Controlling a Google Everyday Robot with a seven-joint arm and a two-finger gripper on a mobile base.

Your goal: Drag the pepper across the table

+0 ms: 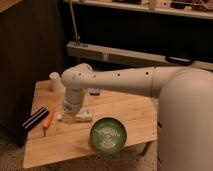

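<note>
1. One white arm [120, 80] stretches in from the right over the table [132, 112]. Its elbow bends at the left and the wrist points straight down.
2. At the end of it, the gripper [66, 114] is over the left half of the light wooden top. Whether it is down at the wood or above it, I cannot tell.
3. Open or closed? That cannot be told from this angle, because the bulky wrist sits over it.
4. And there's the pepper [48, 119], slim and orange, lying flat on the wood near the table's left edge. Its length runs roughly from back to front.
5. The pepper lies just to the left of the gripper, with what looks like a narrow strip of bare wood between them.
6. On the pepper's other side is a dark flat box [34, 120] with pale stripes. It lies close beside the pepper at the table's left edge.
7. Just right of the gripper, a white bottle [84, 115] lies on its side.
8. Toward the front edge is a round green bowl [107, 135], to the right of the bottle and well apart from the pepper.
9. A white cup [55, 81] stands upright at the back-left corner.
10. A small bluish item [94, 91] peeks out below the arm near the back; it is too unclear to name.
11. The robot's white body [187, 125] fills the right side.
</note>
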